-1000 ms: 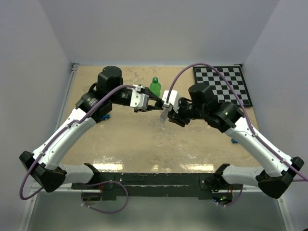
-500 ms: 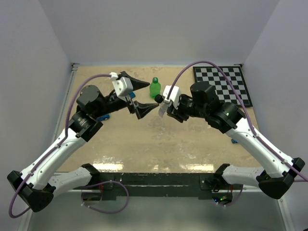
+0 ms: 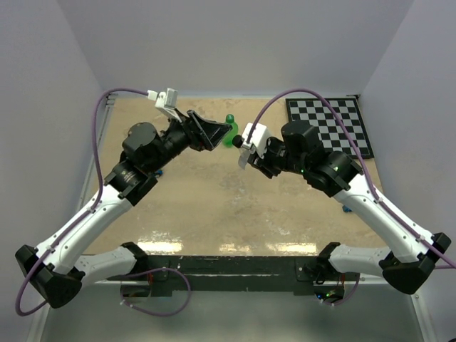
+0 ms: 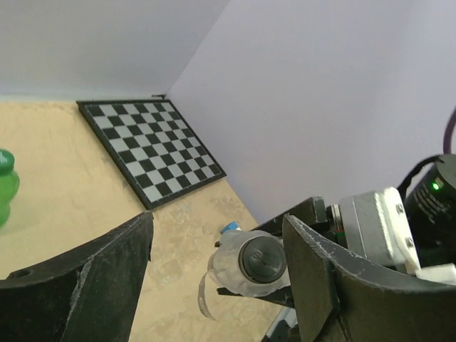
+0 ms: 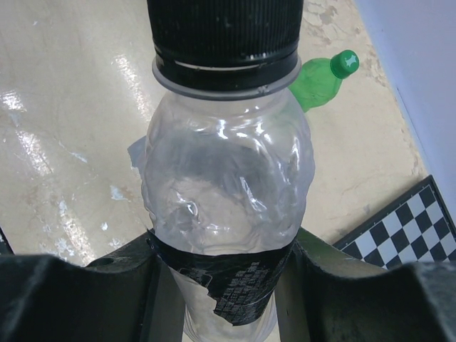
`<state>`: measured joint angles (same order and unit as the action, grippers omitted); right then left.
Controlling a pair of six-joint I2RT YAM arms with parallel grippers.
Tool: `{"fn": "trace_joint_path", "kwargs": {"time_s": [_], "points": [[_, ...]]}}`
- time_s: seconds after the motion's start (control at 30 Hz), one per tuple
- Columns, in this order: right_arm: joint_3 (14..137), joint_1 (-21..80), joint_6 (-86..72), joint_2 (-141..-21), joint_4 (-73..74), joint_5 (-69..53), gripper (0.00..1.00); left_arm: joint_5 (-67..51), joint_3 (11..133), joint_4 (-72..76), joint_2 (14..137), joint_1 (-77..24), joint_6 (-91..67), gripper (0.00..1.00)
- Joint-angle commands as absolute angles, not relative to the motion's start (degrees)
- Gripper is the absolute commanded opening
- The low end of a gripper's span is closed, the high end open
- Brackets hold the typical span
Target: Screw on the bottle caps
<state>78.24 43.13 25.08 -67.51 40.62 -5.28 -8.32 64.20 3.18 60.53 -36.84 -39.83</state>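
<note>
Clearly, the right gripper [image 5: 221,288] has its two fingers closed around a small clear plastic bottle [image 5: 221,192], pinching it at the dark label band. A round black screw cap [image 5: 224,28] sits on the bottle's neck. The bottle is held above the sandy tabletop [image 3: 214,206], around the middle of the scene, with its capped end pointing left toward the other arm. The left gripper [image 3: 214,132] faces it with its fingers spread wide, holding nothing and not touching the black cap. Just beyond the left gripper, at the far middle of the tabletop, stands a rounded green plastic bottle [image 3: 229,130] with a green screw cap [image 5: 347,62] on top. A black-and-white checkerboard mat [image 3: 331,125] lies flat at the far right.
</note>
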Motion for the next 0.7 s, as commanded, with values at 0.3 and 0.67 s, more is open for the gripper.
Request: {"fn": "trace_joint_path", "kwargs": {"time_s": [0.3, 0.67], "points": [[79.4, 43.2, 23.9, -67.8, 38.8, -2.3, 0.00, 3.4, 71.4, -4.3, 65.3, -45.3, -47.1, 0.69], [79.5, 43.2, 23.8, -68.0, 38.4, -1.3, 0.00, 5.0, 70.8, -5.0, 66.9, -47.0, -48.9, 0.59]]}}
